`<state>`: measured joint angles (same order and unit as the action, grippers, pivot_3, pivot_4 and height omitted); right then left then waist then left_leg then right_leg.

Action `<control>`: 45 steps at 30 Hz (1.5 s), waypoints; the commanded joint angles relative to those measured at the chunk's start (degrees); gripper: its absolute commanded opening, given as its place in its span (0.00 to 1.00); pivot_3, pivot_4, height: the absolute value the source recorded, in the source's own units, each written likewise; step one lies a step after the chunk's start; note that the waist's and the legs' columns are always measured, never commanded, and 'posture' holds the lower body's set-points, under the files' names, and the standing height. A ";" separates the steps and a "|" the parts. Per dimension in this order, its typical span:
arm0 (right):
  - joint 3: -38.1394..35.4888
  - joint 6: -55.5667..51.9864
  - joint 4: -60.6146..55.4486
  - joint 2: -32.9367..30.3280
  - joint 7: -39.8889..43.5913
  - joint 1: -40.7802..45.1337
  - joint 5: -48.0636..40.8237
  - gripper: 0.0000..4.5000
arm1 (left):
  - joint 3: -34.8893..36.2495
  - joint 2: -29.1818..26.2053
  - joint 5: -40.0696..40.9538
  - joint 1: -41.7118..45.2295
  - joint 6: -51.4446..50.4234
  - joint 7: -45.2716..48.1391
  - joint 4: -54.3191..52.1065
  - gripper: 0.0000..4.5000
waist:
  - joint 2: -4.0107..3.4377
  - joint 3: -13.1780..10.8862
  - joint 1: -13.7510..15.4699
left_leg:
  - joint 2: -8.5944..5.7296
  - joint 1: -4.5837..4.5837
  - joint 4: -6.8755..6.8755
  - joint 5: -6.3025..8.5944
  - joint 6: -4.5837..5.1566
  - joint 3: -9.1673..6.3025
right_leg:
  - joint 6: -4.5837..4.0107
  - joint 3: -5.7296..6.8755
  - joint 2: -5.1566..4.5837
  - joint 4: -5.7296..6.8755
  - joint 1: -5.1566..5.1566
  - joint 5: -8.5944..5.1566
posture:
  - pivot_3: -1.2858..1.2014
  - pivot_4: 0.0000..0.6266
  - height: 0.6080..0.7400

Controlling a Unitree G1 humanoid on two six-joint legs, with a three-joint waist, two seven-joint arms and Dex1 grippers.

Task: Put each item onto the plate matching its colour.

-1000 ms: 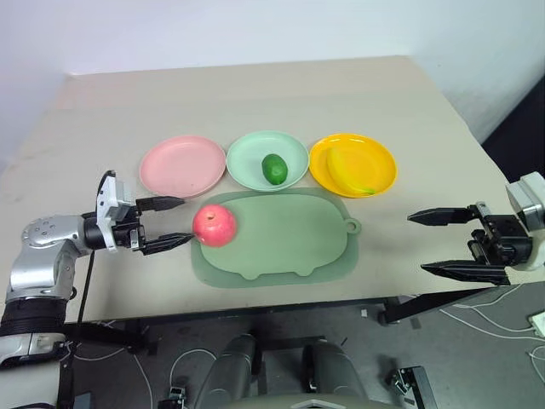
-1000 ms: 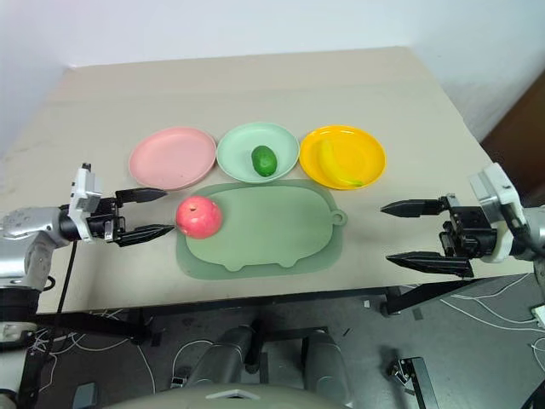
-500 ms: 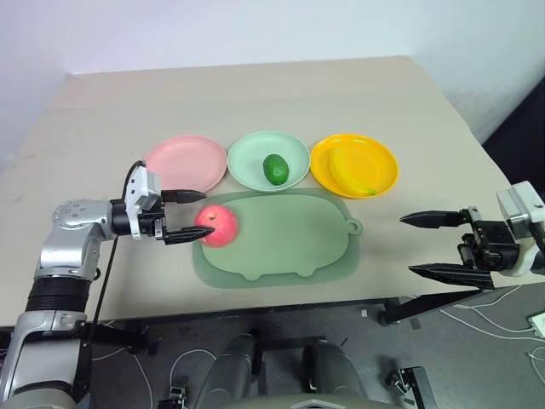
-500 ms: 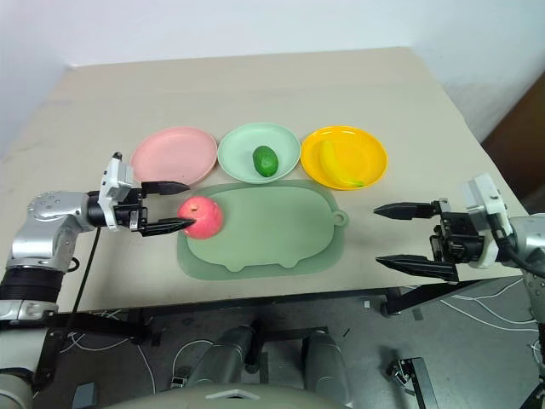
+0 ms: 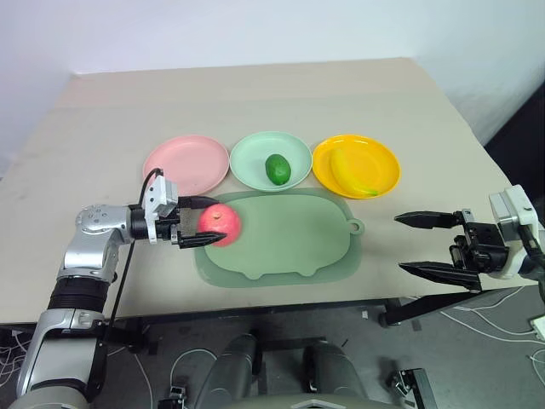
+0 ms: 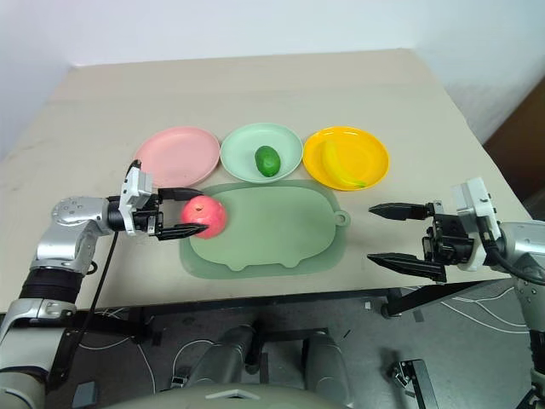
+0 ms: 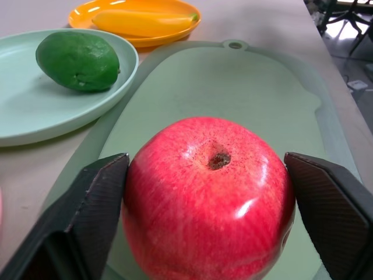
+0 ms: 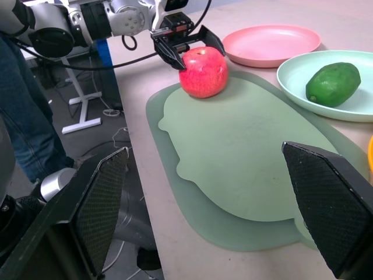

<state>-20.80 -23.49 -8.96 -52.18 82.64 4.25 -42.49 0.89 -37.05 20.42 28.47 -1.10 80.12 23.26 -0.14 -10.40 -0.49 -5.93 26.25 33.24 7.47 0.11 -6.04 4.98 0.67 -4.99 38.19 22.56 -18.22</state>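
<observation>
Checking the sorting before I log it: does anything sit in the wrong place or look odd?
Only the apple: it stands on the green mat, not on the pink plate. The left gripper brackets it, jaws open. Lime and banana lie on matching plates. Nothing spilled or damaged.

From the head we look down over the green mat [image 5: 277,239]; our wrist views face it low, closer, from opposite ends, sharing it.

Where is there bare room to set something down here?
The pink plate is bare. So is the green mat right of the apple, and the table behind the plates. Crowded: the mint plate with the lime, the yellow plate with the banana.
</observation>
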 commanded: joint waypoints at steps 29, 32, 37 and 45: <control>2.04 -2.38 -0.06 1.02 -1.87 5.55 -2.11 1.00 | 9.13 -4.04 -6.07 16.66 5.42 -21.08 27.62 0.83 | 0.12 -0.06 -0.10 | -0.04 0.05 0.03 -0.01 0.05 -0.03 | 0.38 0.03 0.02 -0.01 0.05 0.21 | 0.52 0.24 0.98; 1.86 -2.60 -0.37 1.16 -2.10 5.48 -2.31 1.00 | 8.84 -3.56 -8.56 18.26 8.96 -24.58 31.85 0.83 | 0.13 -0.06 0.09 | -0.06 0.07 0.07 -0.01 0.05 -0.04 | 0.45 0.04 0.01 -0.02 0.04 0.25 | 0.52 0.24 0.98; 1.80 -2.21 -0.42 1.65 -2.67 5.39 -2.03 1.00 | 8.75 -2.75 -11.05 20.88 12.01 -28.82 36.04 1.00 | 0.14 -0.06 -0.02 | -0.11 0.09 0.13 -0.02 0.08 -0.04 | 0.54 0.03 -0.02 -0.02 0.02 0.30 | 0.52 0.24 0.98; 2.34 -1.72 -0.33 2.47 -3.36 5.74 -1.69 1.00 | 9.35 -1.97 -9.96 23.57 10.67 -25.77 36.97 1.00 | 0.14 -0.06 -0.15 | -0.11 0.10 0.20 -0.03 0.10 -0.04 | 0.58 0.04 0.00 0.01 0.01 0.33 | 0.52 0.24 0.98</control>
<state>-18.23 -25.91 -8.43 -50.12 79.43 9.11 -43.55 9.25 -38.27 9.57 50.39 9.41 53.19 61.00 -0.01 -10.45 -0.64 -6.04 26.35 33.46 7.44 0.21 -6.09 5.57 0.71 -4.99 38.22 22.57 -17.88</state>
